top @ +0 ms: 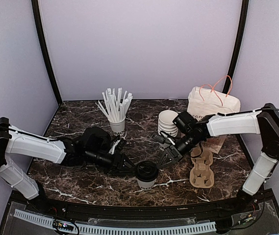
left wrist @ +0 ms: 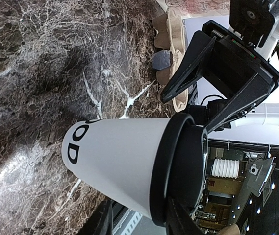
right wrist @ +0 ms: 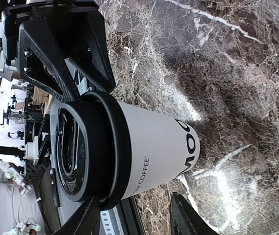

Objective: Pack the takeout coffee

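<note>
Pre-grasp step: takeout coffee (top: 146, 175) stands upright at the middle of the tabletop (top: 80, 181) near edge; left fingers (right wrist: 100, 54) and right fingers (left wrist: 190, 66) are spread at its lid (top: 146, 169), gripping nothing; next, probably one side clamps the cup and lifts it toward the cardboard carrier (top: 201, 171).

— What sort of place?
— Looks like a robot lab dressed up as a coffee counter. Plain purple walls (top: 144, 44), robot arms (top: 36, 149), marble table (top: 80, 188), straws (top: 114, 105), stacked cups (top: 167, 122), paper bag (top: 213, 105).
</note>
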`<act>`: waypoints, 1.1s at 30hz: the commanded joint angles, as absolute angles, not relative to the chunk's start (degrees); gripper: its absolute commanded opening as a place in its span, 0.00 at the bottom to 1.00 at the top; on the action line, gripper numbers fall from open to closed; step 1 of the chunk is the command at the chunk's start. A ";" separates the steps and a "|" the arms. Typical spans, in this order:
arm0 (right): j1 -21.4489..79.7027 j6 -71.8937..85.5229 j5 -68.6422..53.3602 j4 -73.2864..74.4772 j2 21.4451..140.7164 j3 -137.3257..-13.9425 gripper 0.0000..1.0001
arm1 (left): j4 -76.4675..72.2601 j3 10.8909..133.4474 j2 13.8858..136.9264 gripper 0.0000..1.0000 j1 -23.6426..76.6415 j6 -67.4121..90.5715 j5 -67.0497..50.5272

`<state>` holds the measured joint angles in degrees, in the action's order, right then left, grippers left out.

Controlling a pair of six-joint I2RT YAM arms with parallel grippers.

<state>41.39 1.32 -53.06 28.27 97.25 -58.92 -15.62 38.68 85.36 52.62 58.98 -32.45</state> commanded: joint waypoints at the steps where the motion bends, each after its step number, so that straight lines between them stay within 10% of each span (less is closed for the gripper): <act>1: 42.61 0.35 -48.02 29.72 101.05 -59.32 0.49 | -4.26 38.41 88.44 0.37 53.08 56.76 -28.55; 12: 42.71 -1.37 -39.74 31.51 103.37 -58.74 0.46 | -14.33 28.06 95.25 0.30 53.01 58.77 -28.06; 33: 42.63 -10.80 -52.12 36.80 93.71 -61.50 0.55 | -4.72 46.39 80.90 0.37 53.08 42.00 -21.20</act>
<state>42.22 -8.71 -51.35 35.97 95.57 -61.98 -8.01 43.09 82.48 52.84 45.39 -22.85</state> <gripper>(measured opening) 0.546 0.363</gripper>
